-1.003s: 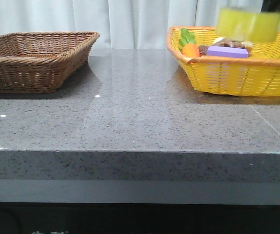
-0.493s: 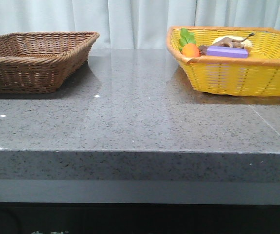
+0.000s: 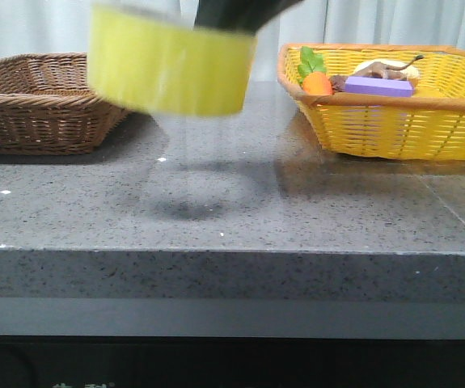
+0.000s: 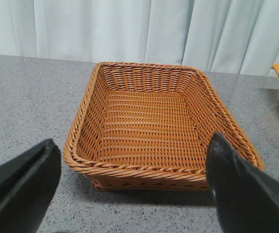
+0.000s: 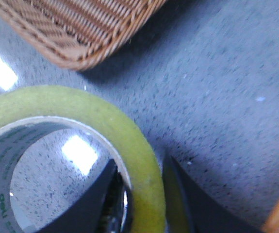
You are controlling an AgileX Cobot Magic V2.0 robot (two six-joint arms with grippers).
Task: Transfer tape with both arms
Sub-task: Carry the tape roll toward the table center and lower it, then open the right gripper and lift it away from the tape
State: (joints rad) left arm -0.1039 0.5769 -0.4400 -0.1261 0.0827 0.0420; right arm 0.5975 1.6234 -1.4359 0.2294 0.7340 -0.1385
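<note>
One second ago the tape hung over the yellow basket; now the right gripper, fingers clenched across its wall, carries it mid-tabletop; left gripper gapes empty, seemingly awaiting handover.

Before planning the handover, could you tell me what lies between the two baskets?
In the front view, the tape hangs over bare table between the brown basket and yellow basket.
</note>
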